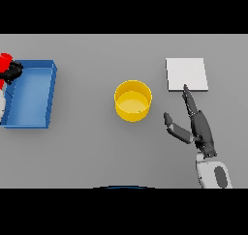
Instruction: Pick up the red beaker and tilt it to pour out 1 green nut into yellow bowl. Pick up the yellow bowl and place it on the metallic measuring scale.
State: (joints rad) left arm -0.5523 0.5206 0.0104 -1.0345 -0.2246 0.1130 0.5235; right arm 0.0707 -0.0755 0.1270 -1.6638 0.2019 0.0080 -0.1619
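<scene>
The yellow bowl [132,100] stands upright in the middle of the table; I cannot make out a nut inside it. The pale metallic scale [187,74] lies flat at the back right. My right hand [199,125] is open to the right of the bowl, fingers straight and reaching to the scale's near edge, thumb spread toward the bowl. At the far left edge my left hand [11,72] is curled round the red beaker [4,61], holding it over the blue tray's far left corner. Only part of the beaker shows.
A blue tray [48,101] with raised walls lies at the left side of the table. A gap of bare grey table separates it from the bowl.
</scene>
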